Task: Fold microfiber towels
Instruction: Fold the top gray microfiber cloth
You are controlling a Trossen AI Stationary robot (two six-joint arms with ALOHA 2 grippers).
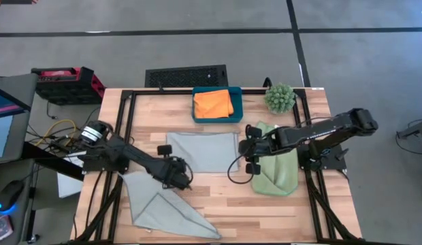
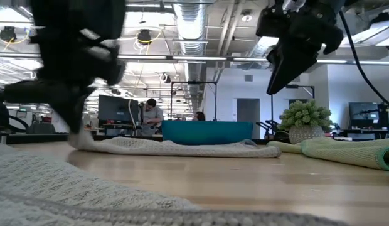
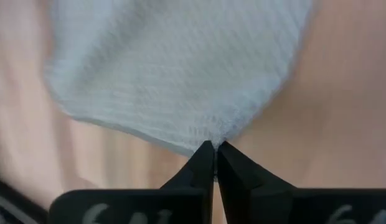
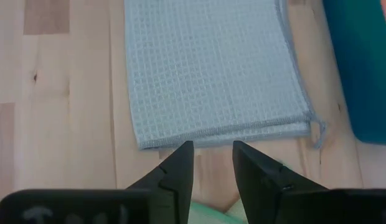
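Just waffle-weave grey-blue towel (image 4: 211,68), rectangular.

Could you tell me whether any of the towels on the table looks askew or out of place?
Yes. The grey-blue towel at the front left lies rumpled and skewed in a rough triangle, a corner near the table's front edge; the left gripper is shut on a corner of the other grey-blue towel. The green towel is loosely bunched. The orange towel sits folded in the teal tray.
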